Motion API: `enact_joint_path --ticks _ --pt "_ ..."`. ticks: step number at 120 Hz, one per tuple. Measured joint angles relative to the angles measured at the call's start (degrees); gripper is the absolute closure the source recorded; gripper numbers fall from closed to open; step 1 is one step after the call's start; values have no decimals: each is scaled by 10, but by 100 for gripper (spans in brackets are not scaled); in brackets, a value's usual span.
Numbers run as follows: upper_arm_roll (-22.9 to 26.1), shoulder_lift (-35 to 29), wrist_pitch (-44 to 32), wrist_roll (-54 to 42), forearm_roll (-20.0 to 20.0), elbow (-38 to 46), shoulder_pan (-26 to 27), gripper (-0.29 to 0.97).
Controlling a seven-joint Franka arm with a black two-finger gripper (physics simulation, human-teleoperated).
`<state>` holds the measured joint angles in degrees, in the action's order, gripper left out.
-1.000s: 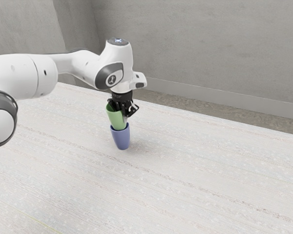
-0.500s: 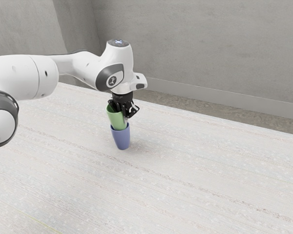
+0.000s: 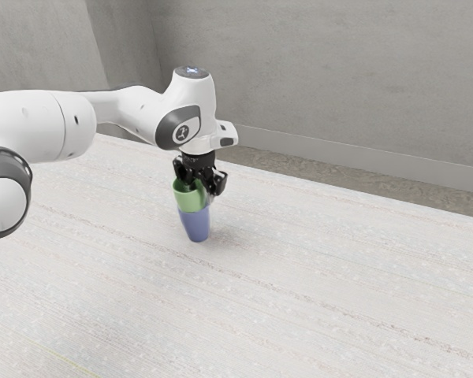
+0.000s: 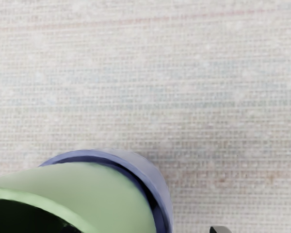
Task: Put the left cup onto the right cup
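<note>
Counter: pale and plain, carrying just the two cups, stacked near the middle toward the exterior view's left. Nothing different on it.

Arm: comes in from the exterior view's left, hand pointing straight down over the stack. Hand height is about the same as half a second ago, wrist slightly turned.

Blue cup: upright on the counter, same spot as before. This is the target cup.

Green cup: this is the change. Before, it sat high and leaned in the mouth of the blue cup. Now it has dropped lower and stands straighter, base nested inside the blue rim. The wrist view agrees: green wall inside the blue ring, right under the hand.

Jaws: spread apart around the green cup's rim, not pinching it. The cup sank while the hand stayed level, so I read that as a release.

Meaning: the placing looks basically done, with the green cup resting in the blue one on its own. What's left is probably a straight lift clear. The risk is a finger catching the green rim on the way up and tipping the stack.
</note>
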<state>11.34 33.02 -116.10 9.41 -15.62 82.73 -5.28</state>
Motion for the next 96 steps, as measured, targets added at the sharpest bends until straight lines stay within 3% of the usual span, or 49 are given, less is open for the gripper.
enact_joint_path --ticks 16,35,96 --pt "0 0 0 -1 0 0 0 18" --pt "-1 -4 0 -3 1 0 0 8" --pt "0 -52 14 -3 -3 1 3 1"
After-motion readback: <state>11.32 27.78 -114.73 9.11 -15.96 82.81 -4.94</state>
